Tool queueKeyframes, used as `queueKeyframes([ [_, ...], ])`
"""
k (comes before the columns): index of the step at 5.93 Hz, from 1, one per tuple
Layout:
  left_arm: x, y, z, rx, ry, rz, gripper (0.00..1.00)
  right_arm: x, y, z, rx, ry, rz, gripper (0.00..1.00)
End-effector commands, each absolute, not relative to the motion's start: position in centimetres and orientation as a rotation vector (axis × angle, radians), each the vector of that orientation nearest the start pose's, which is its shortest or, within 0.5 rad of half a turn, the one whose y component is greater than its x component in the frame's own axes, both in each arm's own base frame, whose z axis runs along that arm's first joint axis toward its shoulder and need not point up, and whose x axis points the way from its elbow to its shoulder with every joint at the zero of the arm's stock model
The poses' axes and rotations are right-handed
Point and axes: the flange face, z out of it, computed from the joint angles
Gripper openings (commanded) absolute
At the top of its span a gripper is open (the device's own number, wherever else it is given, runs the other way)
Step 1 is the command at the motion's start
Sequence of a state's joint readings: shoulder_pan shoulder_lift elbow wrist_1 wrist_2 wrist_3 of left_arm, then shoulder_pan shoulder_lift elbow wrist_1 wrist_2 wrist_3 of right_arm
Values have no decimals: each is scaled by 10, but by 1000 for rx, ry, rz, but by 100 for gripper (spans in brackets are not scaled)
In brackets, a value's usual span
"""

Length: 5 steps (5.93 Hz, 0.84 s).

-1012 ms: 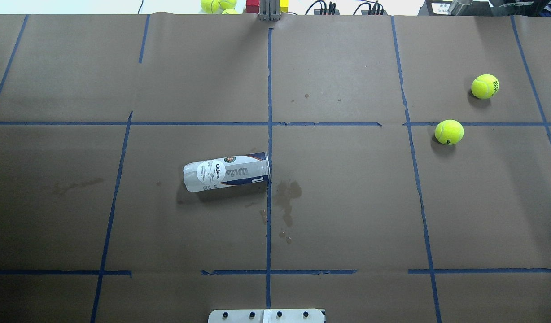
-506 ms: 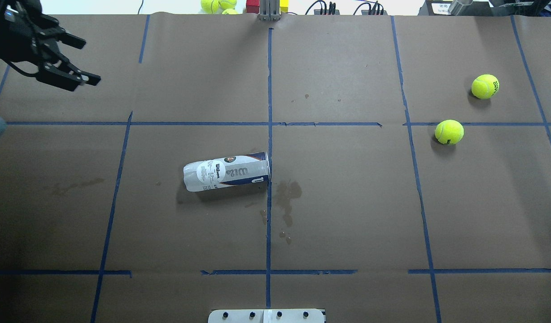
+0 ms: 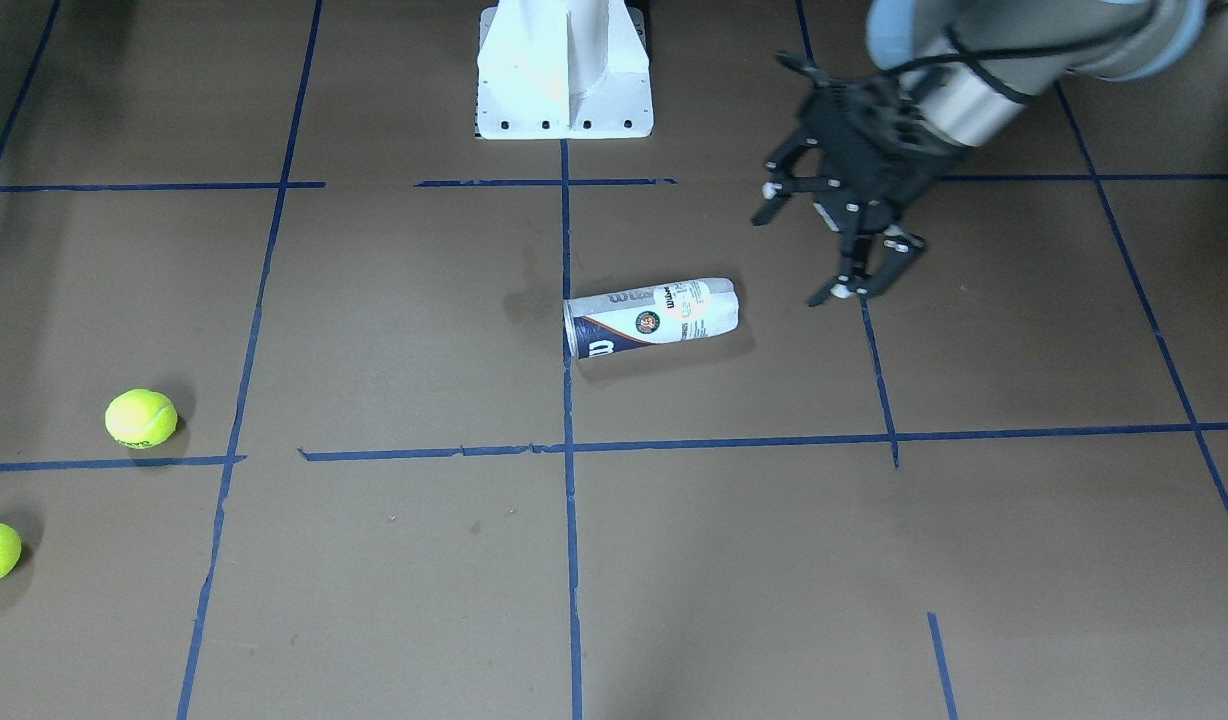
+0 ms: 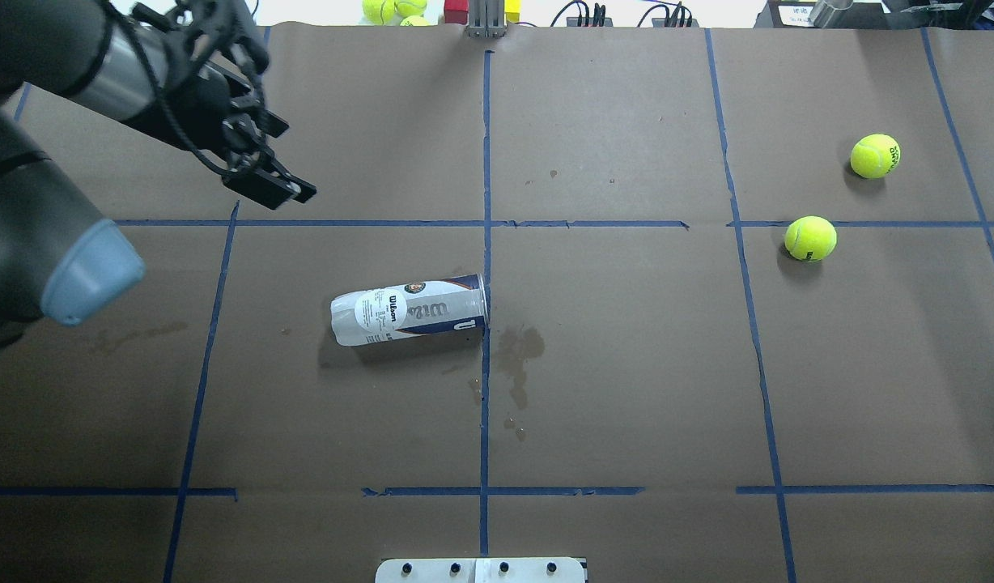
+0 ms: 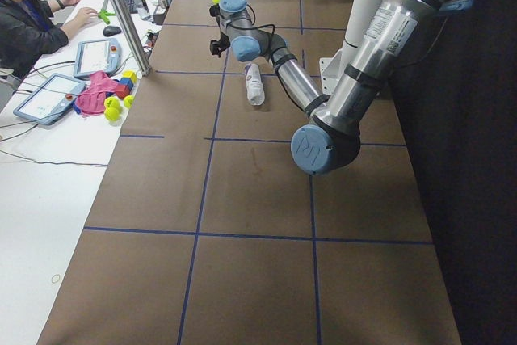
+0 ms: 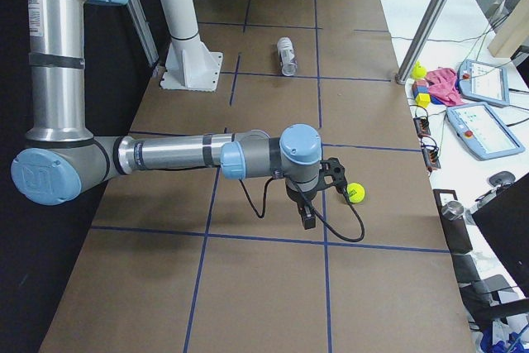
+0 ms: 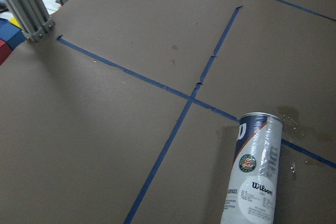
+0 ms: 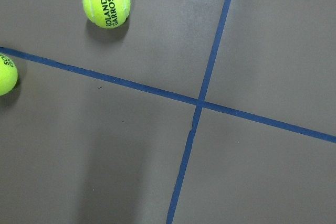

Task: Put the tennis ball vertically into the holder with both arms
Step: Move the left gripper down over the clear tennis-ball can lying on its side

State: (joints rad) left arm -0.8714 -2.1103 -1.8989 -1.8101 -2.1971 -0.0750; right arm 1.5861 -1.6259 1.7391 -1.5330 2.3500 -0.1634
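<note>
The holder [image 4: 408,312], a clear can with a white and navy Wilson label, lies on its side near the table's middle, its open end toward the centre tape line. It also shows in the front view [image 3: 652,315] and the left wrist view [image 7: 254,174]. My left gripper [image 4: 280,129] is open and empty, hovering apart from the holder on its far left side [image 3: 809,250]. Two tennis balls [image 4: 875,155] [image 4: 810,238] lie at the far right. My right gripper [image 6: 322,196] hovers beside one ball [image 6: 355,193]; it is open.
The white pedestal base [image 3: 564,70] stands at the table's near edge. A wet stain [image 4: 517,356] lies beside the holder's open end. More balls and coloured blocks [image 4: 392,8] lie beyond the far edge by a metal post [image 4: 485,20]. An operator [image 5: 24,14] sits there.
My left arm has come in from the left edge and moved right toward the holder, gripper staying open. The holder and the balls have not moved.
</note>
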Motion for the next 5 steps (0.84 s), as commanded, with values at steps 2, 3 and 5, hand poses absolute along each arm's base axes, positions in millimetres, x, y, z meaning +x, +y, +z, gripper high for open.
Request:
queueKeyframes([
  [2, 441, -444, 95, 732, 710, 934, 100, 71, -474, 598, 214, -763, -200, 100],
  [3, 465, -443, 84, 662, 654, 953, 100, 71, -474, 599, 212, -763, -200, 100],
  [5, 524, -453, 86, 569, 552, 1034, 100, 71, -474, 599, 212, -763, -200, 100],
])
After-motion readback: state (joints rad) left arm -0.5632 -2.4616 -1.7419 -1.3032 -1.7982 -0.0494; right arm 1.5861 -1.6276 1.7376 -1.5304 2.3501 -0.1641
